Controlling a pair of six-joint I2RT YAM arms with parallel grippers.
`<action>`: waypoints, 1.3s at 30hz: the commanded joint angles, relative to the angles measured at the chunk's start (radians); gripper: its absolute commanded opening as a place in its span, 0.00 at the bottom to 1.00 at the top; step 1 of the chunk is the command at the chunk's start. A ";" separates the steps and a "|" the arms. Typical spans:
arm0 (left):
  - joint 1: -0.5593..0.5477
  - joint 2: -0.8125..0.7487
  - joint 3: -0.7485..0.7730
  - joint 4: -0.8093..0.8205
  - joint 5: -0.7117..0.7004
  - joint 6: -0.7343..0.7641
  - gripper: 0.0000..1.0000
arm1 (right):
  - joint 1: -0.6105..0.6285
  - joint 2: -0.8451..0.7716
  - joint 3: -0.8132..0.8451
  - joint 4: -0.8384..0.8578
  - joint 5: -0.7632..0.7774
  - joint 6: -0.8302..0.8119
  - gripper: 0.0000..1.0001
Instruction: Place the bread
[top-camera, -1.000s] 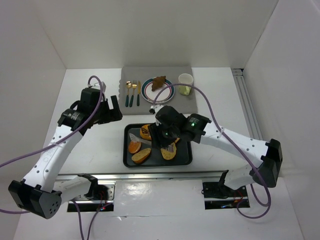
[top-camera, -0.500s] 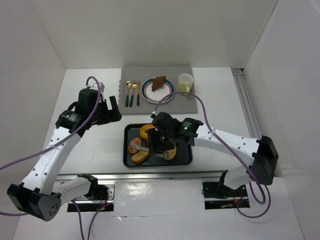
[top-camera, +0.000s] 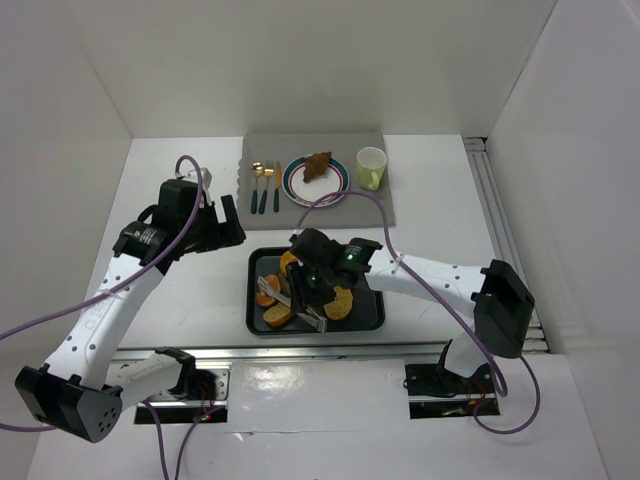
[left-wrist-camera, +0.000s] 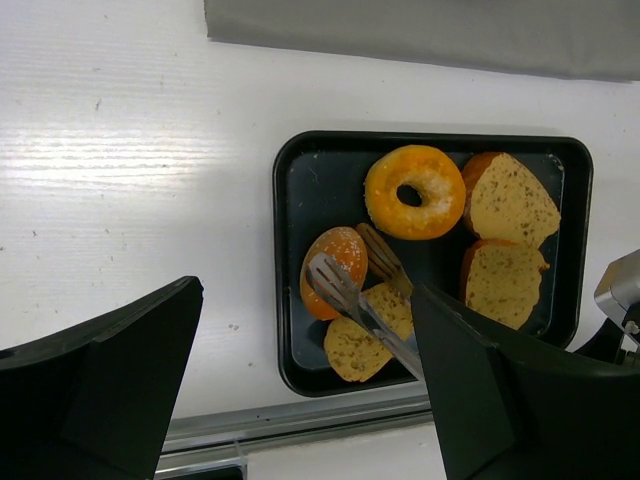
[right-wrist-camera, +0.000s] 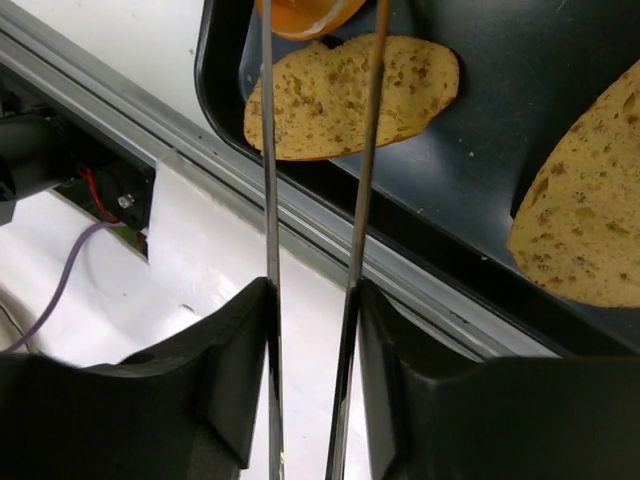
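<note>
Bread slice (right-wrist-camera: 350, 95) lies in tray (right-wrist-camera: 480, 150) under tongs (right-wrist-camera: 270, 200) clamped by right tool (right-wrist-camera: 312, 300); left tool (left-wrist-camera: 308, 290) gapes apart.

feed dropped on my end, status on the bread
Left gripper open, beside tray. Right gripper shut on tongs, tips spread over bun and front bread slice. No bread gripped yet. Nothing blocking.

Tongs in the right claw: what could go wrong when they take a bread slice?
The tongs reach across the slice and end over the orange bun, so they might pinch the bun instead. The slice lies close to the tray rim and could be pushed over it. The thin handles might twist in the right claw.
</note>
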 joint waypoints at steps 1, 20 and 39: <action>0.005 -0.028 0.000 0.025 0.021 -0.002 0.99 | -0.002 -0.018 0.064 0.030 -0.002 -0.015 0.41; 0.024 -0.028 0.127 0.025 0.040 0.016 0.99 | -0.219 -0.054 0.363 -0.100 0.270 -0.165 0.34; 0.024 0.083 0.081 0.076 0.093 0.016 0.99 | -0.508 0.197 0.329 0.222 0.234 -0.285 0.34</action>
